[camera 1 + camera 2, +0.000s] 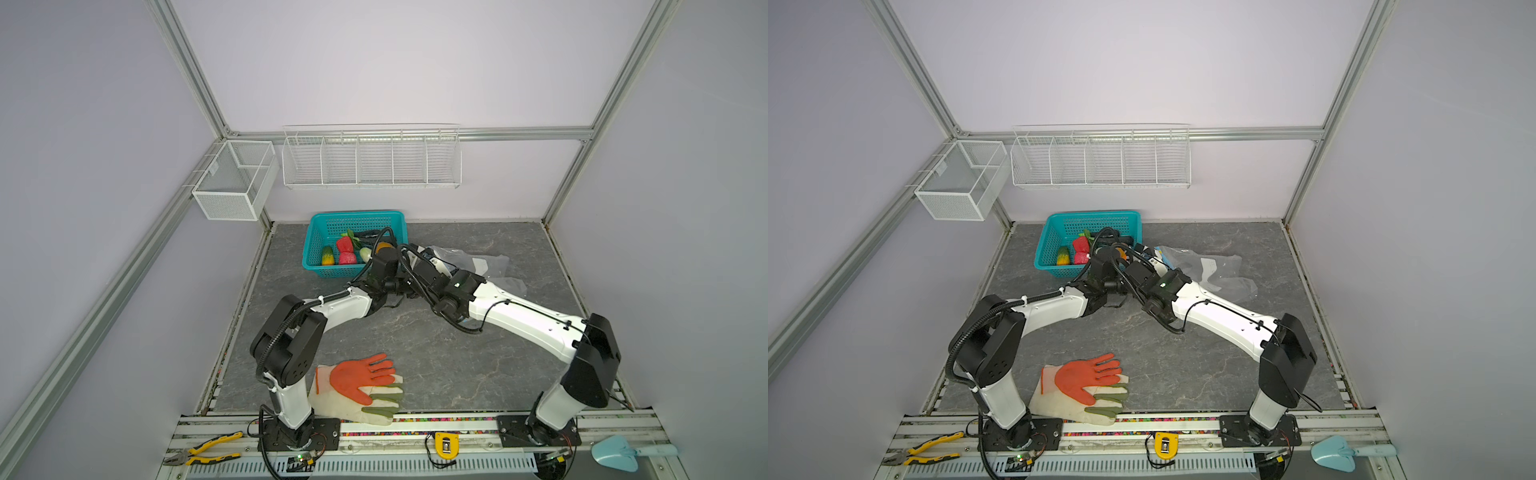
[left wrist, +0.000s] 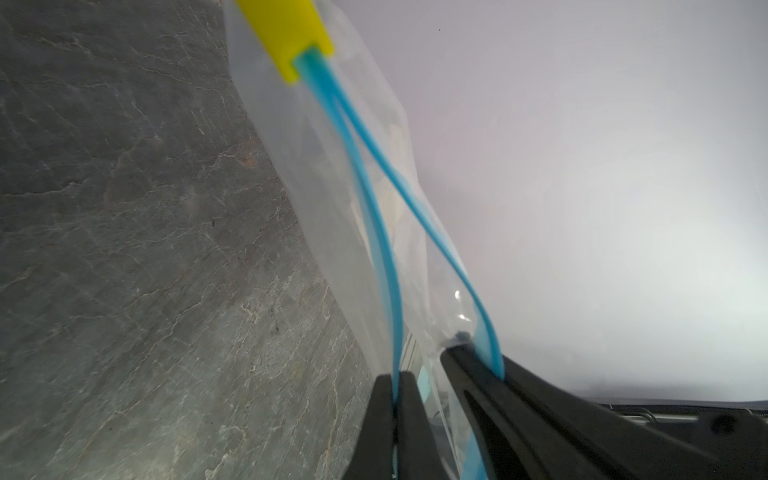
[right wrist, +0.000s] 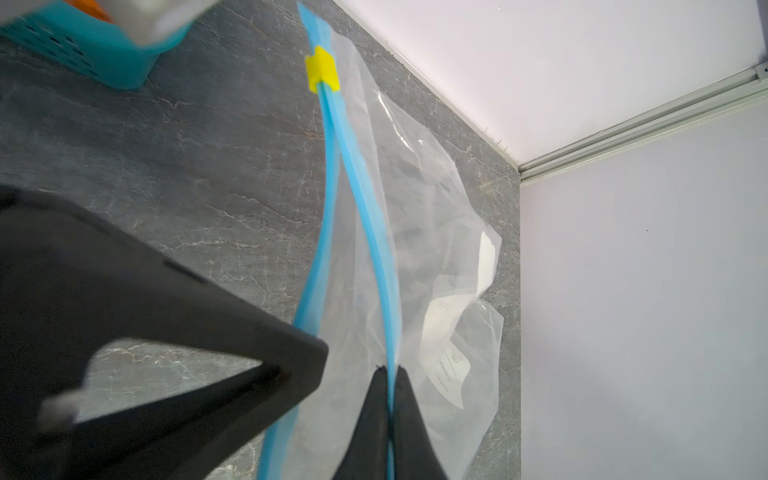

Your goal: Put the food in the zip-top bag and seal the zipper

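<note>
Bag (image 1: 492, 266): one item, clear and crinkled. We find it on the grey bench (image 1: 415, 353) toward the back wall, just right of the basket (image 1: 357, 215). Its body lies flat, with a white printed label showing through the plastic. In both top views the two wrists cover its mouth end.

Zipper (image 3: 376, 249): light blue, two lips. We note them joined at the yellow slider (image 3: 322, 75) and parted from there toward the tools, which leaves a narrow, slit-shaped mouth.

Left tool (image 2: 397, 378): fingers together, clamped on one lip of the zipper. The blue strip runs straight in between the pads.

Right tool (image 3: 390, 370): fingers together, clamped on the other lip. In the left wrist view we see it just beside the left tool, with only the opened mouth between them.

Food (image 1: 345, 251): we list red, green-and-orange, white and orange pieces, all in the basket. Some are partly hidden by the left wrist and its cable.

Gloves (image 1: 361, 386): orange-and-white, one lying across the other, at the near edge of the bench beside the left arm's base.

Front rail, off the bench: yellow-handled pliers (image 1: 203, 453) and a pale blue trowel (image 1: 623, 453).
</note>
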Motion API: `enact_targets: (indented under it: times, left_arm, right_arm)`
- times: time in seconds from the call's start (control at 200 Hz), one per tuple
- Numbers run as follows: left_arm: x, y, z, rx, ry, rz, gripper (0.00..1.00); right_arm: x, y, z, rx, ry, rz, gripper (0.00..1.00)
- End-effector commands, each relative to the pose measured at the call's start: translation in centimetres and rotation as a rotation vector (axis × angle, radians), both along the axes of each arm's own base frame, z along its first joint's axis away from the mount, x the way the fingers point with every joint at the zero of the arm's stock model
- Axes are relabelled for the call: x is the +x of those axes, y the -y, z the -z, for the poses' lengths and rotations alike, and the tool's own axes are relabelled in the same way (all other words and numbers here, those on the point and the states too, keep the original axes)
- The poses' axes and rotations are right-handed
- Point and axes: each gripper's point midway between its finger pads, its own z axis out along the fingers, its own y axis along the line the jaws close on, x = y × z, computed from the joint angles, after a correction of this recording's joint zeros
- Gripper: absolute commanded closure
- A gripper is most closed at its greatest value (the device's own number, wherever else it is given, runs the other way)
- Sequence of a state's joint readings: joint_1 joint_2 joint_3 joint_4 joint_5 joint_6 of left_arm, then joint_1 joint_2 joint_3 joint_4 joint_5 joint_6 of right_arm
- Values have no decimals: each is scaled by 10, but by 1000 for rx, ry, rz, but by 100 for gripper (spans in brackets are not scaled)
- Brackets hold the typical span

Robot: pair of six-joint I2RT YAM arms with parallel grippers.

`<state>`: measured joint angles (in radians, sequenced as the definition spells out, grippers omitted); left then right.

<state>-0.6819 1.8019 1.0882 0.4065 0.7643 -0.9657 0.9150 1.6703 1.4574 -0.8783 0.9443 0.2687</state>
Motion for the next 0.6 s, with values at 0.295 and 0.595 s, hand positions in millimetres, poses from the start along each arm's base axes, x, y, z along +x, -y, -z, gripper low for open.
enact_targets:
  times: [0.295, 0.595]
  left_arm:
    - [2, 4, 13, 11, -31, 5, 100]
    - [9, -4, 21, 26, -53, -39, 100]
  right_arm:
    - [8, 15, -21, 74, 12, 24, 94]
    - [9, 19, -20, 89, -6, 28, 94]
